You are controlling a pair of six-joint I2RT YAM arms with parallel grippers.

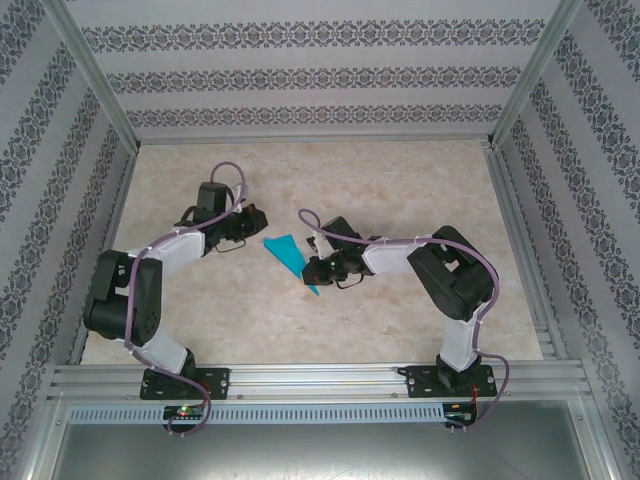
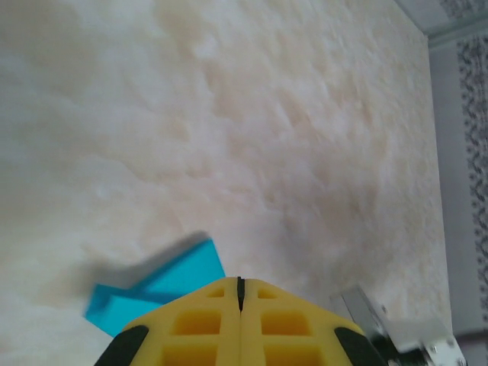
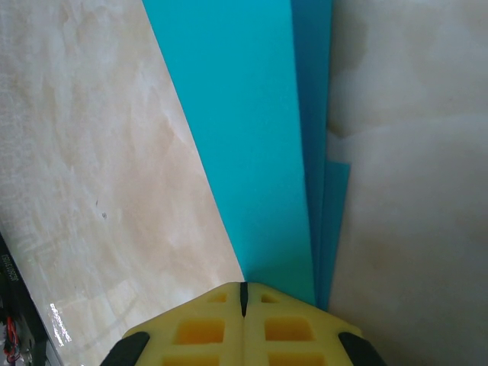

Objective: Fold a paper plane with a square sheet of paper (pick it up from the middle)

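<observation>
The square sheet of paper lies folded into a narrow teal-blue paper plane [image 1: 284,250] on the table's middle, wide end toward the left arm, point toward the right arm. My left gripper [image 1: 260,220] is shut, just left of the wide end; in the left wrist view its yellow fingertips [image 2: 240,280] are pressed together with the paper plane [image 2: 164,286] flat on the table beyond them, to the left. My right gripper [image 1: 315,268] is shut over the pointed end. In the right wrist view its tips [image 3: 244,286] meet and the layered paper plane [image 3: 259,137] runs out from under them.
The marbled beige tabletop [image 1: 400,190] is walled by patterned panels, with metal posts [image 1: 95,75] at the back corners. An aluminium rail [image 1: 320,378] carrying both arm bases runs along the near edge.
</observation>
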